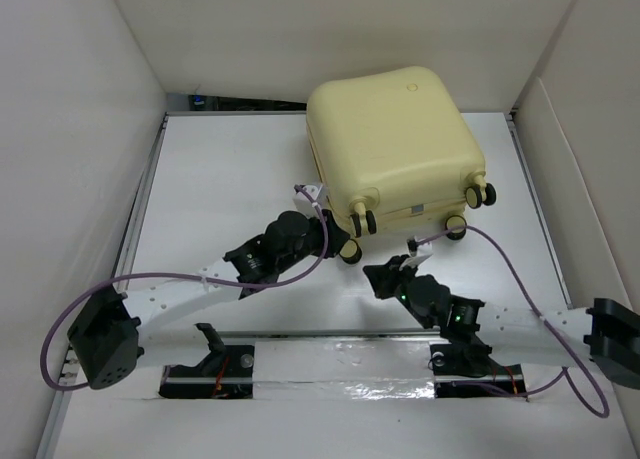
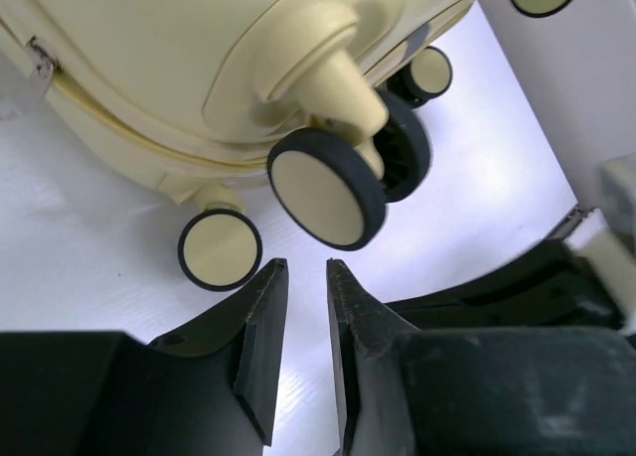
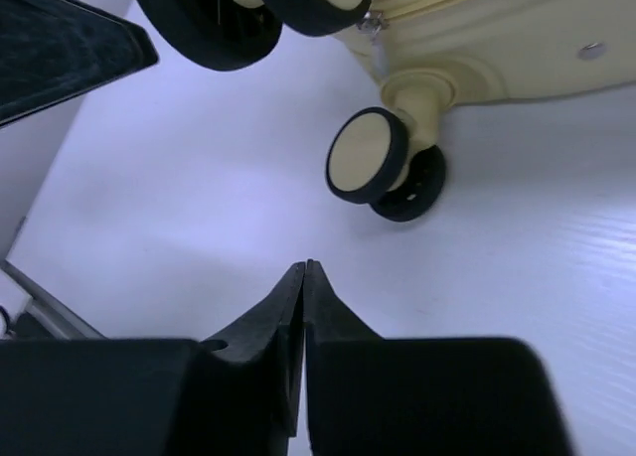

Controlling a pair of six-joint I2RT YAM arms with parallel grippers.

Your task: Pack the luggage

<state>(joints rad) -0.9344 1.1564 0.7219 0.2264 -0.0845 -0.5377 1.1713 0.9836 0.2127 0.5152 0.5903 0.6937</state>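
Top external, @jo: where's the luggage (image 1: 390,144)?

@mk: At 1 o'clock on the white table (image 1: 230,179), lying flat and closed. It's a pale yellow hard shell, smooth and glossy, with rounded corners. The wheel end faces 6 o'clock, toward the arms.

@jo: Wheels?

@mk: Left wrist shows twin casters (image 2: 323,193), cream discs with black rubber rims on a moulded yellow stalk. There's a smaller one (image 2: 219,249) at 8 o'clock of it. The zip seam runs along the shell edge and a metal pull (image 2: 40,59) sits at 10 o'clock of the frame.

@jo: Left gripper (image 2: 306,267)?

@mk: Black wedge fingers (image 2: 260,327) with a narrow gap between them and nothing in it. The tips sit just short of the big caster. Can't tell if they touch it. From the top it's at the case's 7 o'clock corner.

@jo: Right gripper (image 3: 304,267)?

@mk: Tips are pressed together and it holds nothing. It's over bare table, and the nearest caster (image 3: 366,156) is at 12 o'clock, apart from it. The top view puts it around 6 o'clock of the case, clear of the shell.

@jo: Table surface?

@mk: Matte white with a faint ribbed grain.
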